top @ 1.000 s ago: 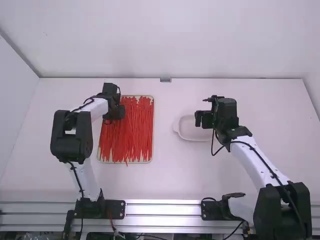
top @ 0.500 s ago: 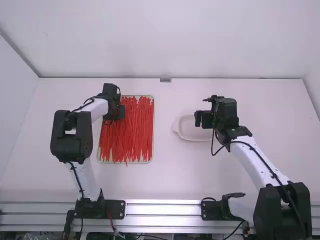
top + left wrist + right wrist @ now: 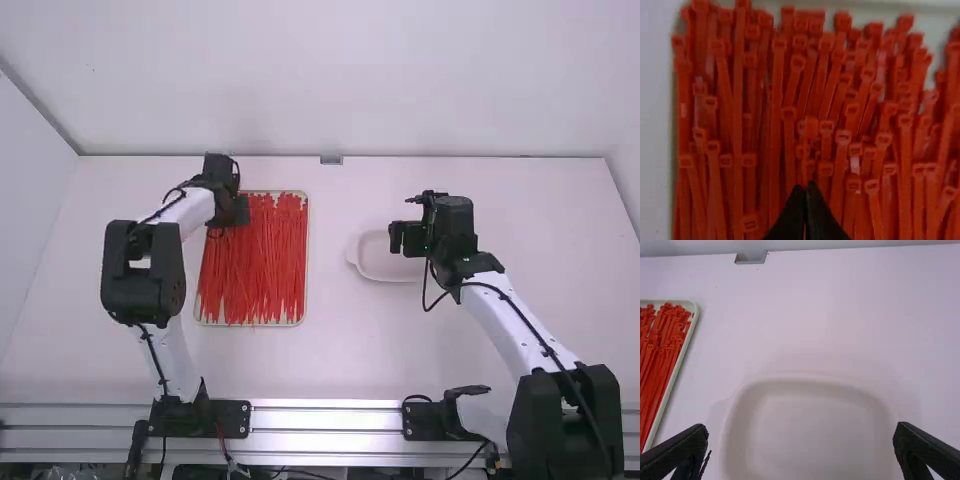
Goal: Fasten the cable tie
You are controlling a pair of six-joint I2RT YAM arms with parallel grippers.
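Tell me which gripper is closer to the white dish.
Right. The right gripper hovers just over the dish, open; the left gripper sits across the table over the red cable ties.

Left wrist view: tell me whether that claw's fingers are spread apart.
No, the left claw has its two black fingers pressed together at the tips over the red cable ties.

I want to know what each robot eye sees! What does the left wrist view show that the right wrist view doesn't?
Left wrist view: the left hand, fingers shut, close above the heads of the red cable ties. Right wrist view: the right hand, fingers wide apart, above a white dish, plus a small grey bracket at the edge of the table. Both: the red cable ties.
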